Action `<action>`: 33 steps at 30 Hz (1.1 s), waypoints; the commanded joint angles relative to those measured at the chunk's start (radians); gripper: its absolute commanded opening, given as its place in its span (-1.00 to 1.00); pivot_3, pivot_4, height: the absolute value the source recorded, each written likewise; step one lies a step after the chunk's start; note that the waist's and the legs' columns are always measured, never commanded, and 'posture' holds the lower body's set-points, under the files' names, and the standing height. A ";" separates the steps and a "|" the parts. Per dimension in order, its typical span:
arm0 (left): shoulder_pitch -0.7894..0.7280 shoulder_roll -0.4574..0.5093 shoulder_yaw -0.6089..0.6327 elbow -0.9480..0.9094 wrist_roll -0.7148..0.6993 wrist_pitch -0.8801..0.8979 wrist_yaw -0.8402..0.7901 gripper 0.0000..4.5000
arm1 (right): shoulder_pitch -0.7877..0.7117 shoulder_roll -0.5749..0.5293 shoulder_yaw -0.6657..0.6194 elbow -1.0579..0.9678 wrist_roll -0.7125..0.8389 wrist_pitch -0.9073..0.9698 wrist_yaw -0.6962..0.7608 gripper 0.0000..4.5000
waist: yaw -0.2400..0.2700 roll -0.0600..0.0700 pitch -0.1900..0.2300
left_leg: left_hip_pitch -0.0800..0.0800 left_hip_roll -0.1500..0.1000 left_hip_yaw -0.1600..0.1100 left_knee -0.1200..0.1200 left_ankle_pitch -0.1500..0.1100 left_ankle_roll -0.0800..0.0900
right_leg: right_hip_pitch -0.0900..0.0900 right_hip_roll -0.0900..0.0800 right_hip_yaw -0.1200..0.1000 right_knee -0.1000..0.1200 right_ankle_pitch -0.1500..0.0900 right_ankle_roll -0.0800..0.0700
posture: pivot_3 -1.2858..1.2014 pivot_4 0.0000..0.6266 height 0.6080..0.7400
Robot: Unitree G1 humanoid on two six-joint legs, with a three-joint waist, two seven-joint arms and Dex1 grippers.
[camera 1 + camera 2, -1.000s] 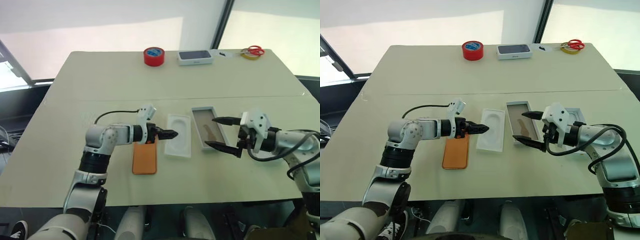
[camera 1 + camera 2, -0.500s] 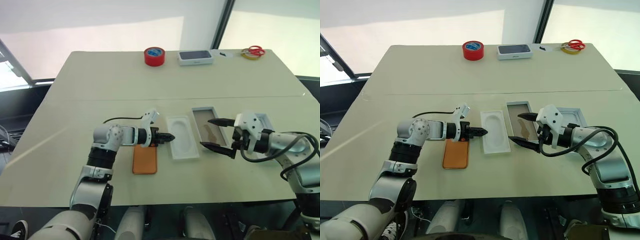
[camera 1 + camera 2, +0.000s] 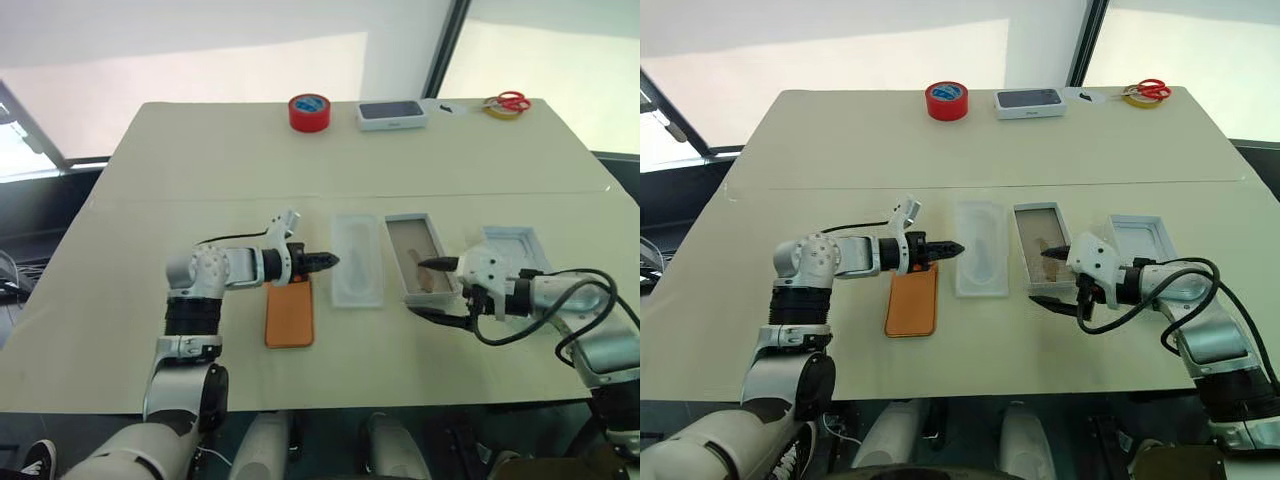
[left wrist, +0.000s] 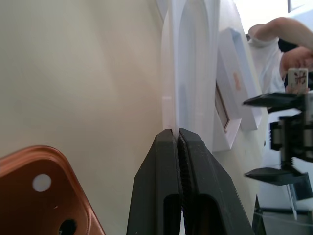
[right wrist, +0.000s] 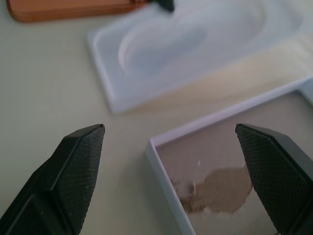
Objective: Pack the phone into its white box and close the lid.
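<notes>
Phone point(image 3: 289, 313) lies flat on the table point(image 3: 200, 170), back up, lens corner toward my left gripper point(image 3: 331, 261). Left jaws are pressed together, tips at the near-left edge of the white insert point(image 3: 357, 259); in the left wrist view the tips point(image 4: 177, 142) meet that thin edge, but I cannot tell whether it is pinched. Insert sits between phone and box point(image 3: 418, 255), just beside both. Box is open, brownish floor showing, nothing inside.

My right gripper point(image 3: 438, 287) stands wide: one finger over the box's near end, the other off its near corner above the table. Right wrist view shows both fingers point(image 5: 73, 166) spread with the box corner between them, not touching.

Lid point(image 3: 514, 247) rests white side up, right of the box, behind my right wrist.

Far edge of table: red tape roll point(image 3: 308, 111), white box with dark top point(image 3: 391, 114), scissors point(image 3: 506, 102).
</notes>
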State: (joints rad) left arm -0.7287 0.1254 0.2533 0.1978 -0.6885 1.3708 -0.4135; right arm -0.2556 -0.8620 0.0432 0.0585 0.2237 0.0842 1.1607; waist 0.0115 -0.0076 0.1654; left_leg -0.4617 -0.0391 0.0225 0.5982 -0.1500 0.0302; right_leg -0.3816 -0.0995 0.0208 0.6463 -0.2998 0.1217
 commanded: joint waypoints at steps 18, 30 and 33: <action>-0.063 -0.072 0.300 -0.114 -0.097 0.113 0.205 -1.00 | -0.240 0.072 0.101 0.292 -0.076 -0.152 0.208 -0.99 | 0.000 -0.004 0.002 | 0.002 0.000 -0.001 0.000 0.001 -0.002 | 0.002 0.002 -0.002 0.001 0.001 0.002 | 0.03 -0.52 0.97; -0.099 -0.105 0.271 -0.095 -0.108 0.111 0.213 -1.00 | -0.147 0.136 0.130 0.024 -0.040 -0.058 0.165 -0.74 | 0.003 -0.007 0.004 | 0.001 0.000 -0.001 -0.001 0.002 -0.003 | 0.000 0.002 -0.003 0.002 0.002 0.004 | 0.03 -0.52 0.97; -0.084 -0.109 0.213 -0.088 -0.092 0.084 0.195 -1.00 | -0.139 0.129 0.106 0.024 -0.074 -0.094 0.107 -0.19 | 0.001 -0.007 0.004 | 0.001 0.000 -0.001 -0.001 0.002 -0.003 | 0.000 0.002 -0.002 0.002 0.002 0.004 | 0.03 -0.52 0.97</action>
State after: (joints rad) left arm -0.8089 0.0215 0.4947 0.1172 -0.7734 1.4739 -0.1973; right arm -0.3868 -0.7211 0.1844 0.1198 0.1544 0.0091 1.2919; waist 0.0122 -0.0143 0.1694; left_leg -0.4609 -0.0394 0.0215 0.5973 -0.1482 0.0267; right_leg -0.3815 -0.0974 0.0185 0.6480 -0.2977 0.1256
